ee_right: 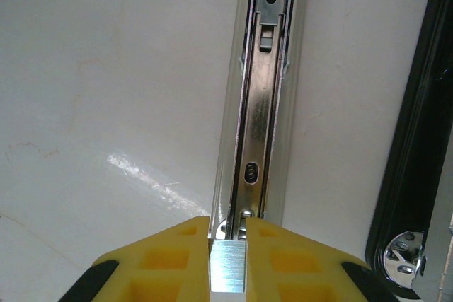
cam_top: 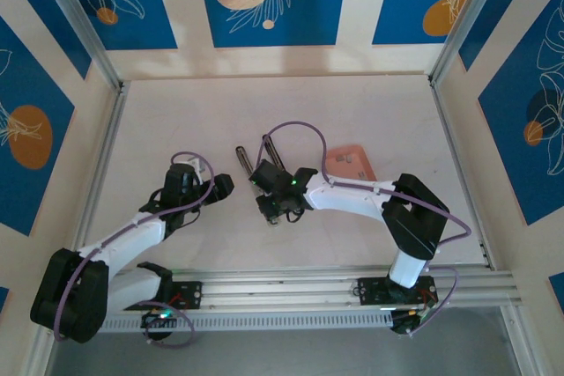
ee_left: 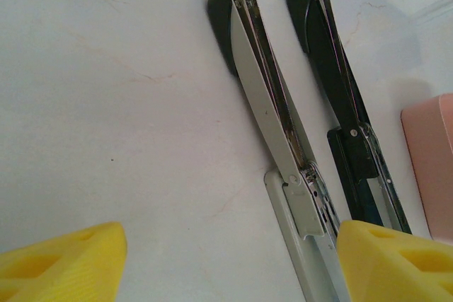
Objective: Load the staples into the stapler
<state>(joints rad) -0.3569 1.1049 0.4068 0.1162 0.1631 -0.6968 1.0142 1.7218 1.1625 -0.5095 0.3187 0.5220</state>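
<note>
Staple strip: short, bright metal, pinched between the yellow fingers of my right gripper, which is pressed together on it. It sits over the near end of the grey stapler. Whether it touches the rail, I cannot tell.

Grey stapler is flipped open. Its shiny magazine channel lies bare and runs straight away from my right fingers, with a small metal block near the far end.

Left gripper: spread wide, holding nothing. One yellow fingertip is out over bare table; the other is by the near ends of both staplers. Contact there is unclear.

Farther out, the black stapler, also open, lies alongside the grey one on its right, the two close but apart.

Beyond that is a salmon-pink tray, near the black stapler. From overhead the tray rests flat on the table past my right forearm. Faint greyish patches on it are too small to make out.
</note>
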